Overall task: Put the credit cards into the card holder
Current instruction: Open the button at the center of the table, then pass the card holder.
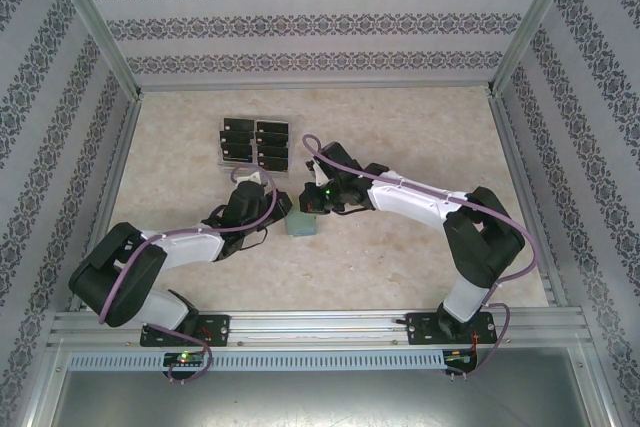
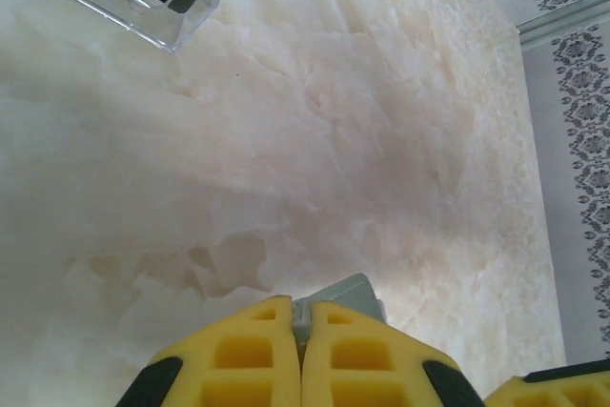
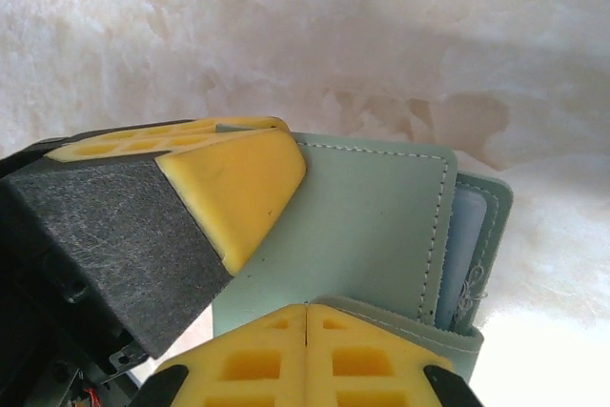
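The grey-green card holder (image 1: 301, 227) lies mid-table between my two grippers. My left gripper (image 1: 284, 210) is shut on one thin edge of it; in the left wrist view the yellow fingertips (image 2: 301, 323) pinch that edge, with a corner of the card holder (image 2: 351, 293) showing beyond them. My right gripper (image 3: 306, 315) is shut on the card holder's near flap (image 3: 410, 327), and the card holder's open panel (image 3: 372, 226) spreads beyond, with the left gripper's finger (image 3: 233, 178) resting on its left side. The black credit cards (image 1: 256, 141) lie in rows in a clear tray.
The clear plastic tray (image 1: 222, 161) stands behind the grippers, left of centre; its corner (image 2: 176, 21) shows at the top left of the left wrist view. Patterned walls and metal posts close in the beige marbled table (image 1: 420, 147) on three sides.
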You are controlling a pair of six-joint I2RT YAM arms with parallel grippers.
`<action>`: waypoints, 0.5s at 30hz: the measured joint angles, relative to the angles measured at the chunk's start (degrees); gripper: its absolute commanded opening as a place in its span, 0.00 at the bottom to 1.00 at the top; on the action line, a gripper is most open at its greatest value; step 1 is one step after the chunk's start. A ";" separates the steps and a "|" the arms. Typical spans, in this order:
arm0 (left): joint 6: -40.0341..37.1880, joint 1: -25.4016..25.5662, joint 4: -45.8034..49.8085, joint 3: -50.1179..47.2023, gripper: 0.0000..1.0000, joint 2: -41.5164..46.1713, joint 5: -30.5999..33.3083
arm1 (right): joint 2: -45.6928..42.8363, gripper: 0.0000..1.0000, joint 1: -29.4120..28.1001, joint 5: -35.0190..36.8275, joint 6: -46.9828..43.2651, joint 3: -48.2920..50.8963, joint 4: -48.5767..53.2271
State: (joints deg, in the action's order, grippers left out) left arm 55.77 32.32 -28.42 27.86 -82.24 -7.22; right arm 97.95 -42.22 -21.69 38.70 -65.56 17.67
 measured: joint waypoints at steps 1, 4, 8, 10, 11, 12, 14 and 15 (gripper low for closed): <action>-0.02 0.00 0.07 0.00 0.00 0.26 -0.02 | -0.31 0.00 0.09 0.07 0.00 0.42 -0.20; -0.48 0.35 0.13 -0.35 0.00 1.99 0.24 | -1.81 0.00 0.85 0.07 -0.04 1.81 -0.50; -2.23 0.61 1.20 -1.16 0.00 5.25 2.03 | -4.98 0.00 3.10 0.39 -0.26 3.96 -0.09; -3.08 0.63 1.84 -1.29 0.00 6.27 2.84 | -5.81 0.00 4.35 0.63 -0.33 4.55 0.31; -3.34 0.63 2.01 -1.29 0.00 6.62 3.13 | -6.14 0.00 4.96 0.81 -0.44 4.90 0.26; -3.72 0.61 2.05 -1.29 0.00 6.88 3.34 | -6.32 0.00 5.35 0.90 -0.46 5.16 0.28; -4.46 0.61 2.08 -1.29 0.00 7.08 3.41 | -6.47 0.41 5.64 0.94 -0.33 6.05 -0.20; -4.79 0.61 2.12 -1.29 0.00 7.08 3.39 | -6.54 0.47 5.62 0.90 -0.24 6.54 -0.46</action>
State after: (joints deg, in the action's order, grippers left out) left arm 50.98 32.93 -26.30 26.57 -75.16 -3.84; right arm 91.42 -36.60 -20.80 38.46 -59.02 17.21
